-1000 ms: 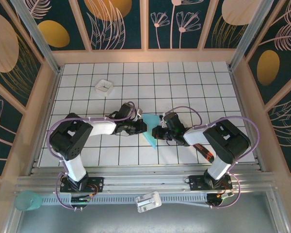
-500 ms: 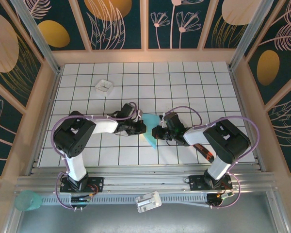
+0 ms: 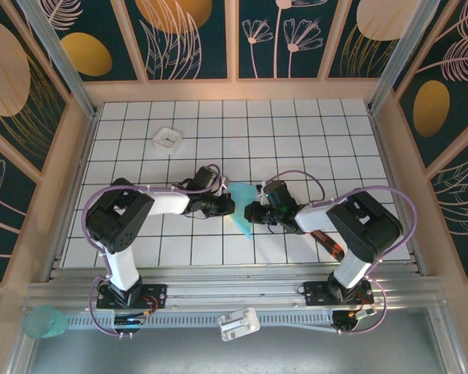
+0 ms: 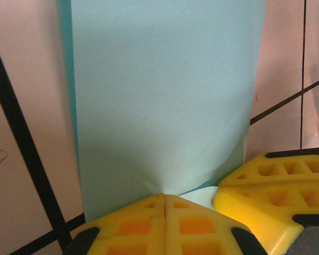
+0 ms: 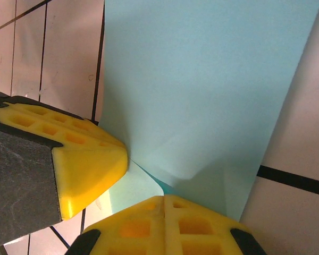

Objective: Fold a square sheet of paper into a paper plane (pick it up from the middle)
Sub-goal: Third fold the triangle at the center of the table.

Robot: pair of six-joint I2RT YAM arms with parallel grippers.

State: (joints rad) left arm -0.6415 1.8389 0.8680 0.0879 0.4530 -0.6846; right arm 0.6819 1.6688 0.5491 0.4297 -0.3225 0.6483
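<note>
Left arm's shoulder has swung slightly inward over the past second, and its tool (image 3: 228,204) has pinched tight on the turquoise paper (image 3: 242,209). The right tool (image 3: 253,212) is clamped on it just beside. The part-folded paper sits mid-tabletop (image 3: 296,132). Light, limp and easily creased, it likely wants gentle edge grips.

- The turquoise-blue sheet of paper (image 3: 242,221) is sitting near the middle of the gridded table (image 3: 312,132), folded into a narrowing shape whose point is aiming at the near edge.
- Up close, its face is showing smooth and pale, with overlapping layers meeting at a soft crease.
- The left gripper (image 3: 232,204) and right gripper (image 3: 252,212) are pinching it from opposite sides, both clamped tight.
</note>
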